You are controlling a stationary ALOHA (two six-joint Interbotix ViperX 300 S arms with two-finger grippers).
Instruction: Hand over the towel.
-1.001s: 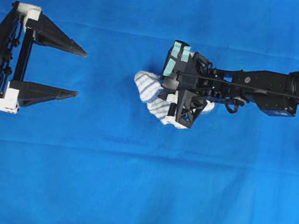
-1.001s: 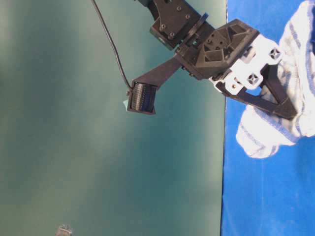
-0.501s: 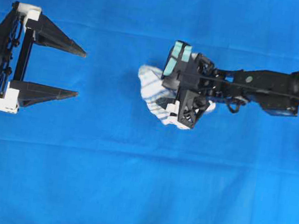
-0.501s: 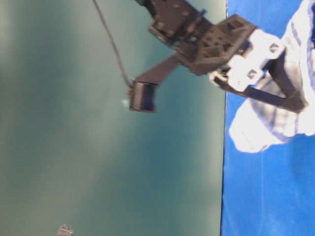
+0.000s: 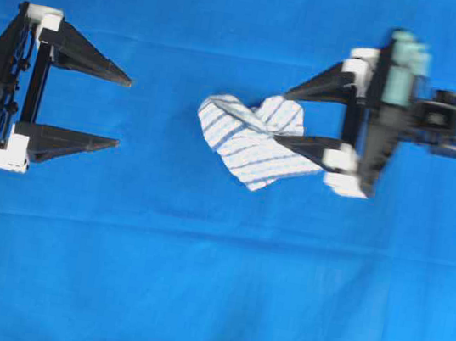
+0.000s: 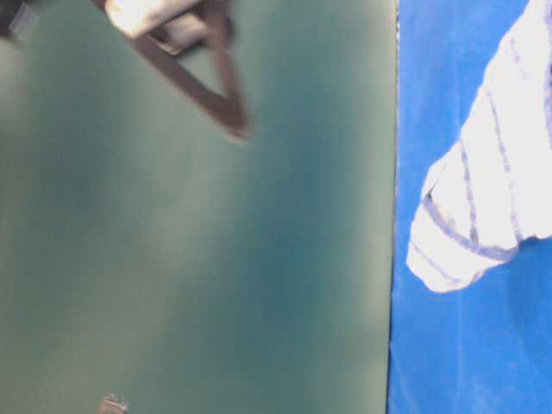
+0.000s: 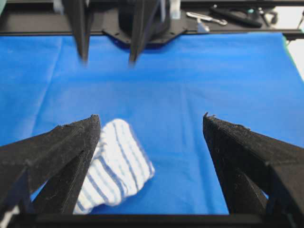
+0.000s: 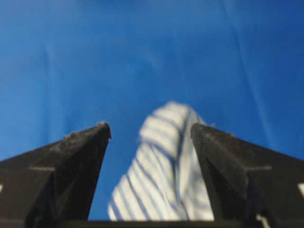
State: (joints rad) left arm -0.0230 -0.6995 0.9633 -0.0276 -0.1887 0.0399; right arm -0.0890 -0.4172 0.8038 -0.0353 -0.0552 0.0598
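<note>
Cloth (image 5: 208,305), large and plain blue, is covering the whole work surface. Left gripper (image 5: 125,112) is sitting at nine o'clock in the overhead view, its jaws spread wide with nothing between them. Right gripper (image 5: 285,116) is blurring at two o'clock, jaws spread, gripping nothing. Towel (image 5: 245,139) is lying crumpled near the centre on the cloth, one right finger crossing over its three o'clock edge.
</note>
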